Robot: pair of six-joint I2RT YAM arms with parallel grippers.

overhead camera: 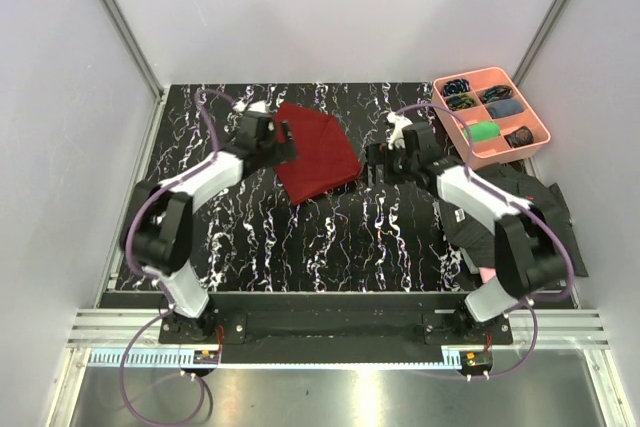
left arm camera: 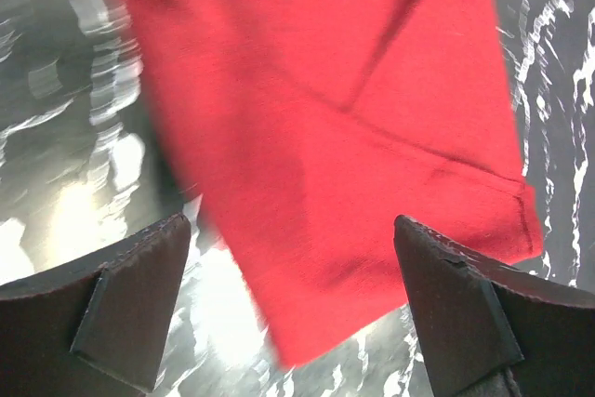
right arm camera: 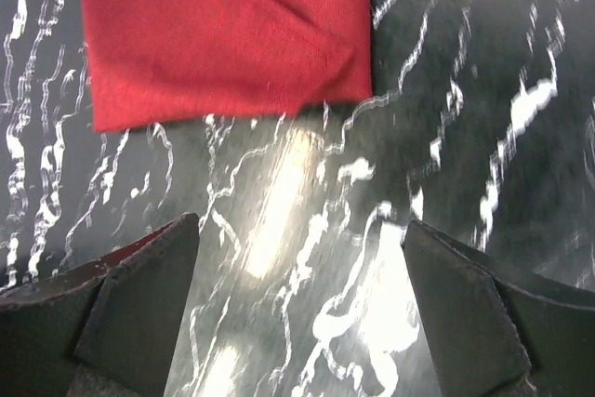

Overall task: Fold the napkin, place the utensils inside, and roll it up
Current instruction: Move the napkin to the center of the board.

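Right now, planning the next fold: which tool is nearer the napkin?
Left. The left tool hovers over the napkin's left edge; the right tool stands off its right corner.

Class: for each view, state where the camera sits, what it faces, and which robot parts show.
Top external: above and behind the bases, looking down on table, both arms showing.
Left wrist: on left gripper, facing napkin, fingers showing.
Right wrist: on right gripper, facing table and napkin, fingers showing.
All share the napkin.

Napkin (overhead camera: pixel 315 155) lies on table (overhead camera: pixel 330 242), tray (overhead camera: pixel 492 117) at back right.
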